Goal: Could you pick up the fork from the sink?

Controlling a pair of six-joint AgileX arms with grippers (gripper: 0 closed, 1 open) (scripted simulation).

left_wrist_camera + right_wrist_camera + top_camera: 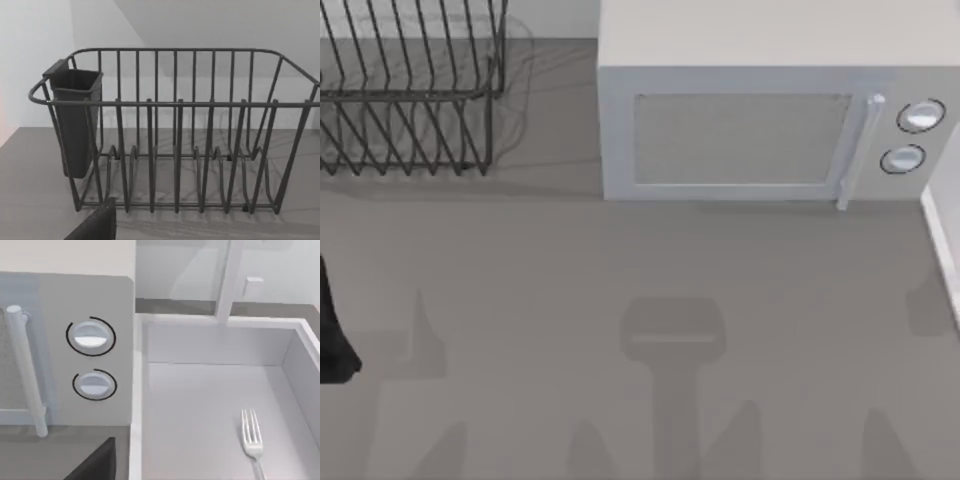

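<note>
The fork [251, 435] lies flat on the floor of the white sink [210, 342] in the right wrist view, tines toward the sink's back wall, its handle running off the picture's edge. A dark part of my right gripper [97, 465] shows at the picture's edge, over the counter by the microwave's front corner, apart from the fork. In the top view the sink's rim [945, 240] is a white strip at the far right. A black piece of my left arm [332, 330] sits at the far left. A dark part of my left gripper [95, 225] faces the dish rack.
A white microwave [760, 120] with two knobs [90, 337] stands at the back, right beside the sink. A wire dish rack [410, 90] with a dark utensil cup [75, 120] stands at the back left. A faucet [227, 280] rises behind the sink.
</note>
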